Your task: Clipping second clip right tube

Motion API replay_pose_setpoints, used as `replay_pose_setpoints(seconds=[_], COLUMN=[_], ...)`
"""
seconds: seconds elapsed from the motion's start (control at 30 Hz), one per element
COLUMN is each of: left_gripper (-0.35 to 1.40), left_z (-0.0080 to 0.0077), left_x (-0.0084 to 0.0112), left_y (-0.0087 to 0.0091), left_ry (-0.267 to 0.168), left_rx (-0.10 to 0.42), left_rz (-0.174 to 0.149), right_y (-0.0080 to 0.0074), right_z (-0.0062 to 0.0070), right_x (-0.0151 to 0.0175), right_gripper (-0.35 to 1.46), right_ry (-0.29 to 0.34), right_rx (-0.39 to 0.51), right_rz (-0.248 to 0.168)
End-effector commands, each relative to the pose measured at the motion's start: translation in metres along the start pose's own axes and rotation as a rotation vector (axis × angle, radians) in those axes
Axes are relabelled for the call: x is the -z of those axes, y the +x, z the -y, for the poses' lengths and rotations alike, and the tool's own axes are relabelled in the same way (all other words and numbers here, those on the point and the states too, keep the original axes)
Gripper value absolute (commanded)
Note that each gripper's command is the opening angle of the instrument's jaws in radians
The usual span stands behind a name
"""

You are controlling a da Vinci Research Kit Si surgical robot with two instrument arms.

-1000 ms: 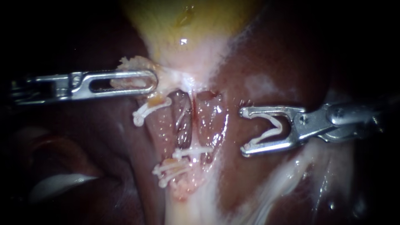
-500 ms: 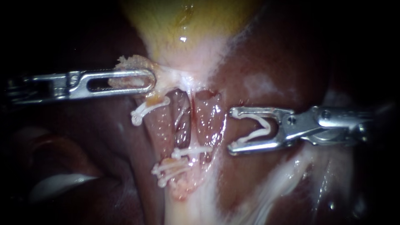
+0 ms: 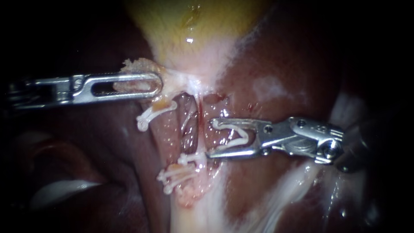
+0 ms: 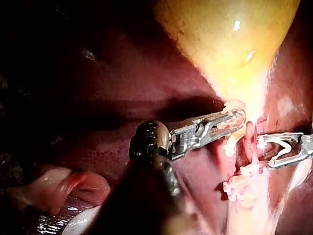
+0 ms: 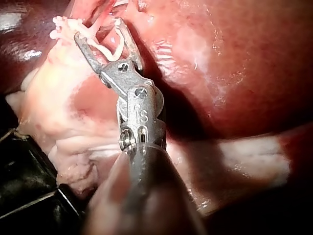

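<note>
Holding a white open clip [image 3: 230,126] between them, the jaws of your right instrument [image 3: 211,138] stand wide apart. One leg of the clip lies along each jaw, and its bend sits back near the hinge. The shaft comes in from the right over the liver [image 3: 280,64], and the jaw tips are just short of the right tube [image 3: 220,134]. You can see the wet surface of the tissue behind in the gap between the two jaws, with the tube running just left of their tips. The endoscope view shows that the tube is not yet inside the clip. The clip's legs are well apart and not pressed onto the tube.

Your lower jaw tip lies just beside the closed clip [image 3: 194,158] on that tube, perhaps touching it. The open clip therefore sits on the gallbladder [image 3: 194,26] side of the closed one. The right wrist view shows the same gaping jaws, with the clip's legs spread between them.

Your left instrument [image 3: 158,84] comes in from the left. Its jaws are clamped together on a fold of tissue [image 3: 136,67] at the gallbladder's narrow end, well apart from the right tube.
</note>
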Motion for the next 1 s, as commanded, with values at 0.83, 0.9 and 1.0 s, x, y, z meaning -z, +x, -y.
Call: replay_pose_setpoints(seconds=[0.83, 0.9, 1.0], left_gripper=[-0.35, -0.35, -0.35], left_z=[0.0002, 0.0001, 0.0001], left_x=[-0.0003, -0.0003, -0.0003], left_y=[0.0002, 0.0002, 0.0002], left_ry=[-0.002, -0.002, -0.002], left_rx=[-0.001, -0.001, -0.001], left_rz=[0.002, 0.002, 0.002], right_y=[-0.0007, -0.0007, -0.0006], right_z=[0.0000, 0.0002, 0.0004], right_x=[-0.0051, -0.0052, -0.0053], right_gripper=[0.48, 0.47, 0.47], right_ry=[0.149, 0.164, 0.171], right_rx=[-0.191, -0.200, -0.198], right_rz=[-0.120, -0.126, -0.124])
